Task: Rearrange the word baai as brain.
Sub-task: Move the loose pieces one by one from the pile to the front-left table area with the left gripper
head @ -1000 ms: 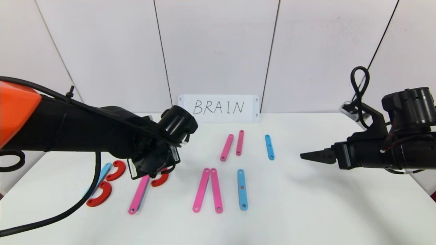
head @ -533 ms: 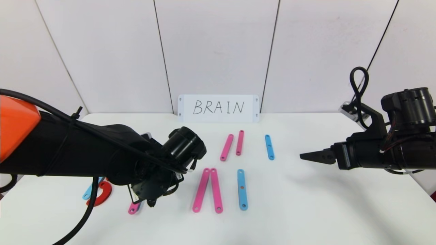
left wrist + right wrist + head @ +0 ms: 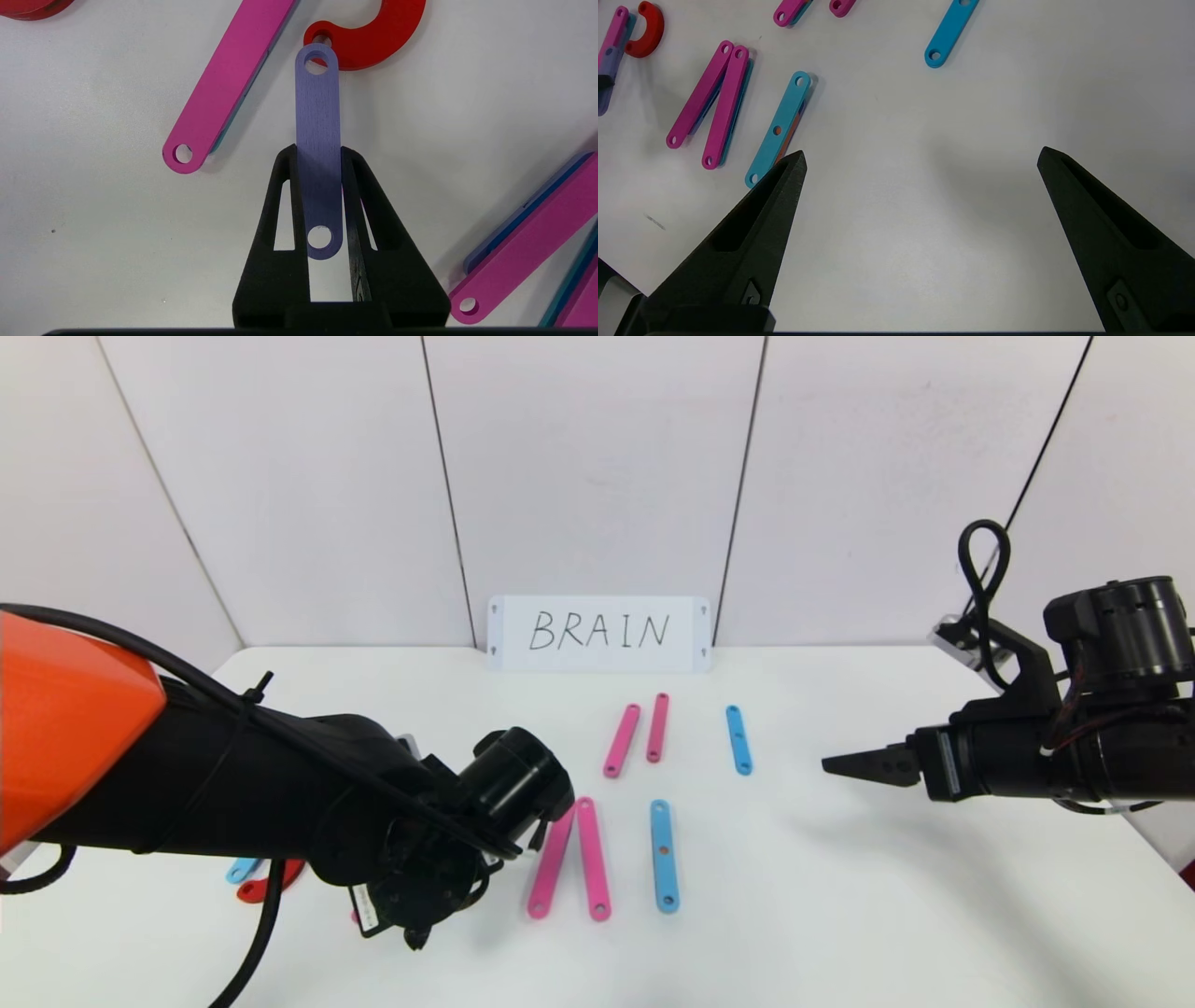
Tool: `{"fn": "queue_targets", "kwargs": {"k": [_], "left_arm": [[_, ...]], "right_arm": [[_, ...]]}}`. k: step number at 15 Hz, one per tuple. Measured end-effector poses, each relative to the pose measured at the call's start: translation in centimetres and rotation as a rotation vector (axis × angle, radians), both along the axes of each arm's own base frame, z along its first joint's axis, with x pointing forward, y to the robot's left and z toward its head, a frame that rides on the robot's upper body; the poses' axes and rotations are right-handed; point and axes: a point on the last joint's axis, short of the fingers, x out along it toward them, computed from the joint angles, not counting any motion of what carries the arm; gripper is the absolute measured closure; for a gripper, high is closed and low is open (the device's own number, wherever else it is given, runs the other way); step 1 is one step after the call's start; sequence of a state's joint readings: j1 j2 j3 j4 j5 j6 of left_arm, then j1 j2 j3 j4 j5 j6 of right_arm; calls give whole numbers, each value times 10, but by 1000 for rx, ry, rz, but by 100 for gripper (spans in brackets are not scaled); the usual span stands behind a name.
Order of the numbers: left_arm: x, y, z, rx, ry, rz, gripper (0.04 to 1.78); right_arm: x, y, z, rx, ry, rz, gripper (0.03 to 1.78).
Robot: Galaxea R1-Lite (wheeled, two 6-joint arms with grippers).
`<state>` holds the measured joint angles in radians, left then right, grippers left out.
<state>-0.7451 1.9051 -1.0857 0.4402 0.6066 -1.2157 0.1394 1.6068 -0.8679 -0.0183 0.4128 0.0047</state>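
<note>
Low in the frame's left half, my left gripper (image 3: pixel 319 156) is clamped on a purple strip (image 3: pixel 318 140), near a red curve (image 3: pixel 373 32) and pink strip (image 3: pixel 229 84). Far right, my right gripper (image 3: pixel 920 163) hangs with fingers spread wide above the white table (image 3: pixel 840 896).

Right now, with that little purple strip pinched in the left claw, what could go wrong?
1. The left claw grips the purple strip by its narrow edges only, so it might twist or slip out.
2. The strip's far end hangs right over the red curve and beside a pink strip; setting it down carelessly could knock them askew.
3. The left arm hides those pieces from the head view.
</note>
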Motion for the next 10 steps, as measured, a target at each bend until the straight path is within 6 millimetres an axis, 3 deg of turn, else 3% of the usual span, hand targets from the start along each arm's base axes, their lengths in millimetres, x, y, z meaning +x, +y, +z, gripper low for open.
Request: {"fn": "queue_targets", "kwargs": {"k": [10], "left_arm": [[1,-1,-11,23,28,10,155]], "right_arm": [[1,0,-2,-1,6,0,8]]}}
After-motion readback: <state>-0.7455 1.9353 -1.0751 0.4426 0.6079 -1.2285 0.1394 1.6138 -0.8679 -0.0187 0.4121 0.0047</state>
